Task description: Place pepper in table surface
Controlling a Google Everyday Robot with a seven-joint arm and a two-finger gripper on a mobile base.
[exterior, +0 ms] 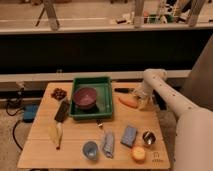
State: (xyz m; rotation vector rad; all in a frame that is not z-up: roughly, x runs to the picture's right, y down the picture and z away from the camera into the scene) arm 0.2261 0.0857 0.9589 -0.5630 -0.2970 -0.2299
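No readable text; small dark logo (157, 160) on table surface (75, 145) corner, illegible; tool (140, 101) at pepper (128, 101).

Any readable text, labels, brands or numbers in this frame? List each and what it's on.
Small dark logo on the table surface, front corner at image right: too small to read.
Nothing else legible: no text shows on the pepper, the green tray, or the gripper, which sits at the pepper beside the tray.

Claw (141, 101) beside pepper (128, 101), over matt wooden table surface (75, 142).
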